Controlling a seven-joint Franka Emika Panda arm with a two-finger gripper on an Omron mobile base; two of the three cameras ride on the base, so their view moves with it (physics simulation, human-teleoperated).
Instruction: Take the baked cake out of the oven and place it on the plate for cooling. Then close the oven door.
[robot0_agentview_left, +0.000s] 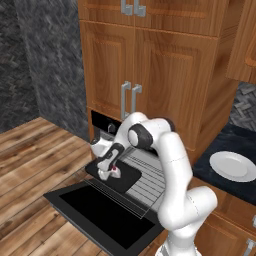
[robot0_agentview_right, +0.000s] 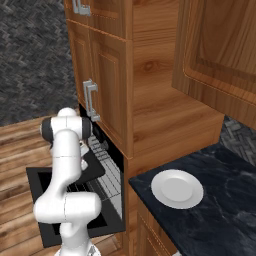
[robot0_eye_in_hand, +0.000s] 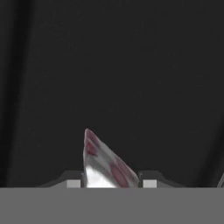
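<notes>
While the oven door (robot0_agentview_left: 100, 212) lies dropped open, black tray (robot0_agentview_left: 127, 179) on the pulled-out rack, plate (robot0_agentview_left: 233, 166) on the counter at 3 o'clock, baked cake (robot0_eye_in_hand: 103, 164) between the gripper (robot0_agentview_left: 109, 172) fingers, jaws closed on it.

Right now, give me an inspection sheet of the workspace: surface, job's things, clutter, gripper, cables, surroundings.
Surface: dark stone counter to the right of the oven.
Job's things: oven door folded down open; wire rack pulled out with a black tray on it; cake on the tray; plate bare on the counter.
Clutter: nothing seen.
Gripper: gripper down at the tray, fingers either side of the cake in the hand view; jaws look closed on the cake.
Cables: nothing seen.
Surroundings: wooden cabinets above and around the oven, wood floor, dark patterned wall.
</notes>
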